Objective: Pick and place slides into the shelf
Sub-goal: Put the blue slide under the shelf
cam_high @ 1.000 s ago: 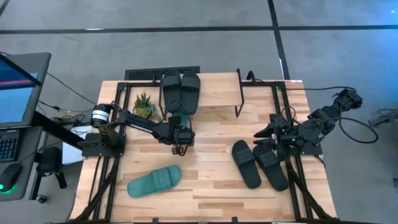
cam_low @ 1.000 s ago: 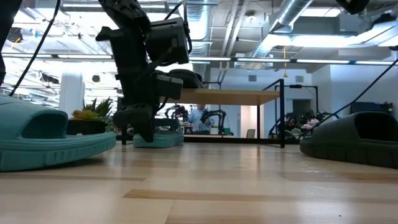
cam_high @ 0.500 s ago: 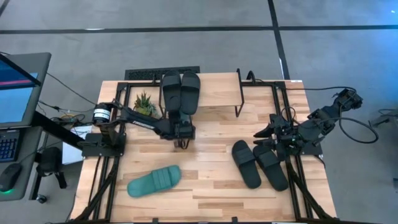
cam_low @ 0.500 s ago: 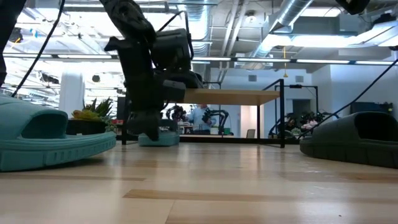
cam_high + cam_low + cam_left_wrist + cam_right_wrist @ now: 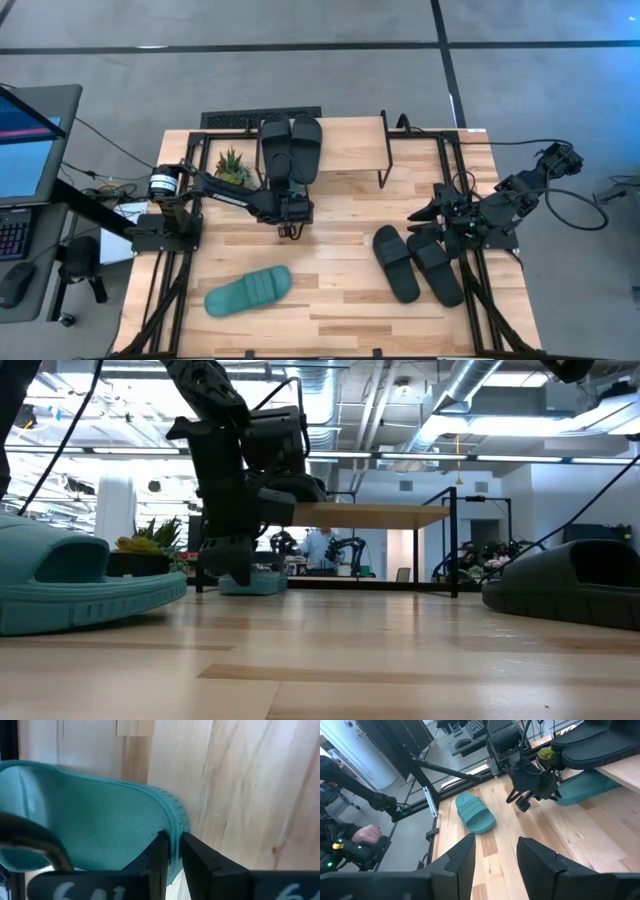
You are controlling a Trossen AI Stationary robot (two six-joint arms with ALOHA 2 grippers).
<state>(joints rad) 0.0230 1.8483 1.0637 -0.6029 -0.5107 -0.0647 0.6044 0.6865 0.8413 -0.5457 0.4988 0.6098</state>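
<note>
The shelf (image 5: 350, 140) stands at the table's far middle with two black slides (image 5: 291, 147) on its top board. Under it a teal slide (image 5: 255, 582) lies on the table, and my left gripper (image 5: 290, 216) is shut on that slide's near end. A second teal slide (image 5: 248, 290) lies on its sole near the front left. Another two black slides (image 5: 415, 264) lie at the right. My right gripper (image 5: 495, 842) hangs open, raised above the table's right side, touching nothing. My left gripper pinches the raised rim (image 5: 173, 836) at the teal slide's near end between its two fingers (image 5: 158, 854). The fingers slant down at it from the near side. The slide rests flat on the table, its far part under the shelf board (image 5: 380, 515).
A small potted plant (image 5: 232, 168) stands left of the shelf. The shelf's thin black legs (image 5: 384, 165) flank the space under the board. Bare wood lies between the front teal slide and the black pair. A person's bare hand shows beyond the table's left side.
My left gripper has moved a little toward the far edge, shut on the teal slide, which has slid along the table farther under the shelf.
</note>
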